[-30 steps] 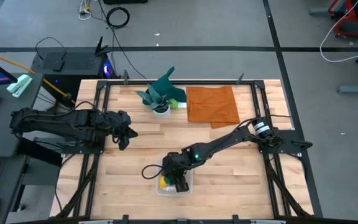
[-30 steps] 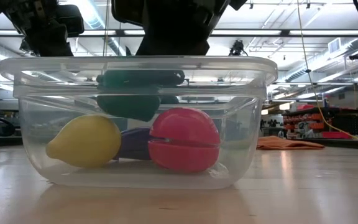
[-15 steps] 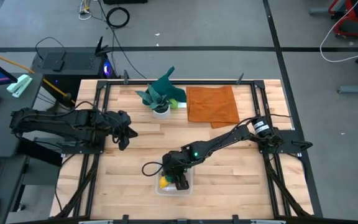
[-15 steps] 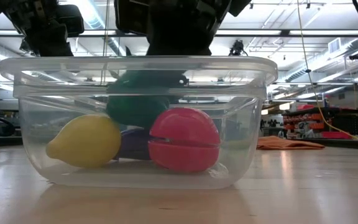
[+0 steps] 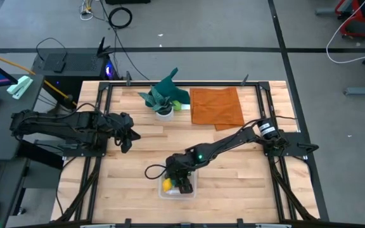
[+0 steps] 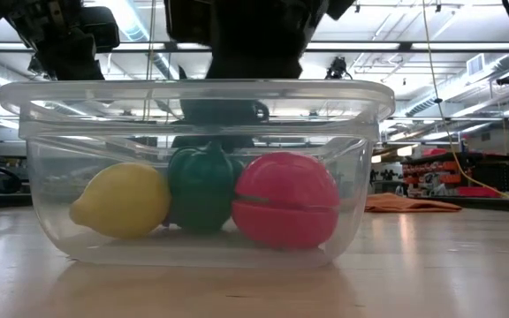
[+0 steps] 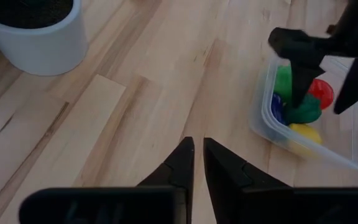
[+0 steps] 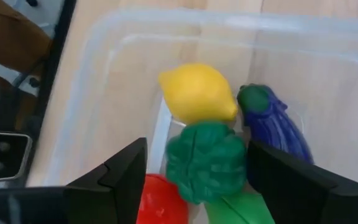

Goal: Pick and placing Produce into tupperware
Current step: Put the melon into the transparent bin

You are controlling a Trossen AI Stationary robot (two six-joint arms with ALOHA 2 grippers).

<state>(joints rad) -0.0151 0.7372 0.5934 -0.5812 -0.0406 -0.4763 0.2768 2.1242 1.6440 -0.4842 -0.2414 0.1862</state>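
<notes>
The clear tupperware [image 5: 164,193] sits near the table's near edge. My right gripper [image 5: 181,183] hangs over it, pointing down, open. Its fingers [image 8: 124,174] stand on either side of the dark green piece [image 8: 207,162] with a gap on both sides. That piece [image 6: 201,188] rests on the box floor between the yellow one [image 6: 122,200] and the red one [image 6: 285,200]. The purple piece [image 8: 275,124] and the light green piece [image 8: 238,208] also lie inside. My left gripper [image 5: 127,136] waits shut at the table's left side.
A teal-leaved plant in a white pot [image 5: 163,98] and an orange-brown cloth [image 5: 216,106] lie along the far edge. A black cable loop [image 5: 154,172] lies just left of the tupperware. Bare wood stretches between the box and the left arm.
The dark green piece was hanging under my right gripper at rim height. It has dropped to the box floor and stands between the yellow and red pieces. The red piece has shifted a little sideways, away from the yellow one. The right gripper stays over the box.
</notes>
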